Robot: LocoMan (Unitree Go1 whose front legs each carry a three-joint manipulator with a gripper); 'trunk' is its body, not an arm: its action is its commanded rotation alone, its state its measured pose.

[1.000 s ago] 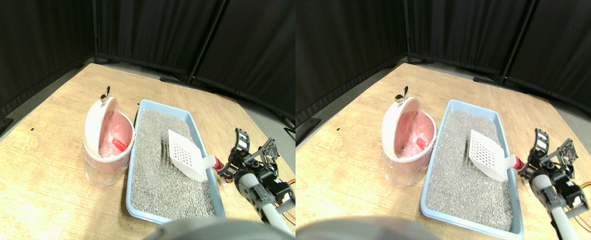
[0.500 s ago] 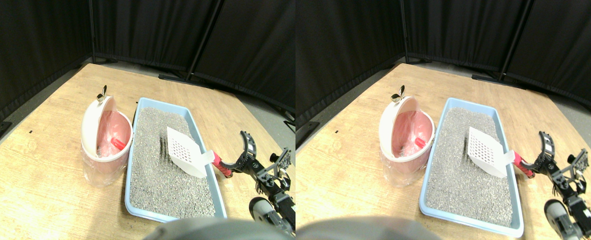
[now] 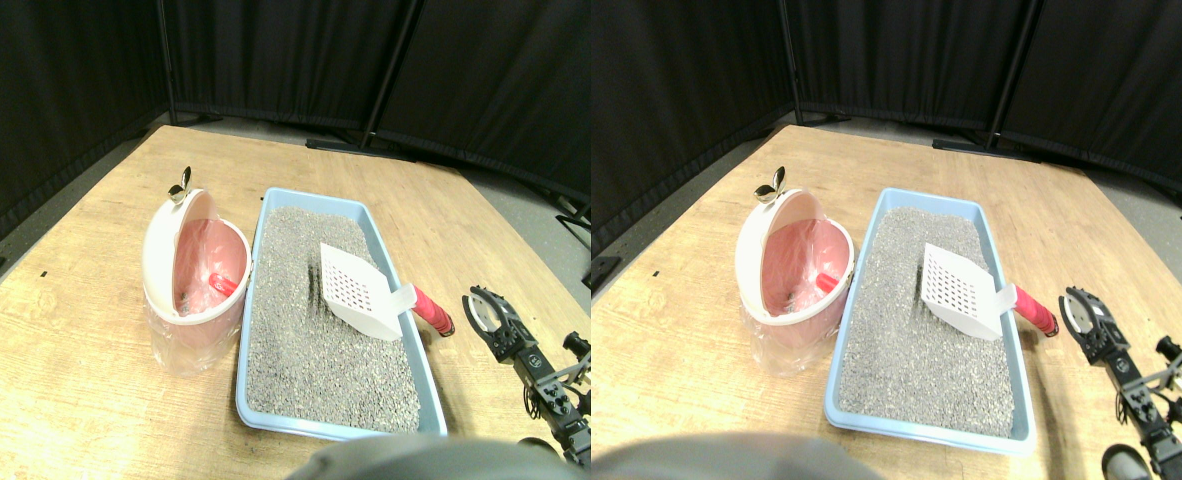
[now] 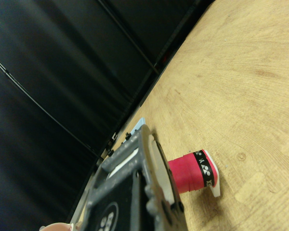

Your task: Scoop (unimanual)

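Note:
A white slotted scoop [image 3: 356,290] lies on the grey litter [image 3: 321,340] in the light blue tray [image 3: 256,235]. Its red wrapped handle [image 3: 432,313] sticks out over the tray's right rim. My right gripper [image 3: 487,312] hovers just right of the handle's end, apart from it and holding nothing. In the wrist view the handle's red end [image 4: 190,175] with its white cap shows past the dark jaw frame, lying free above the wooden floor. A pink bin [image 3: 196,270] with a white swing lid stands left of the tray, with a small red piece [image 3: 219,283] inside.
The wooden platform [image 3: 71,330] spreads all round the tray and bin. Black curtains [image 3: 281,50] on stands close off the back and left. Bare wood lies to the right of the tray, around my arm [image 3: 551,390].
My gripper has let go of the red handle and drawn back to the right. The scoop stays on the litter. The whole picture has shifted, so the camera has moved.

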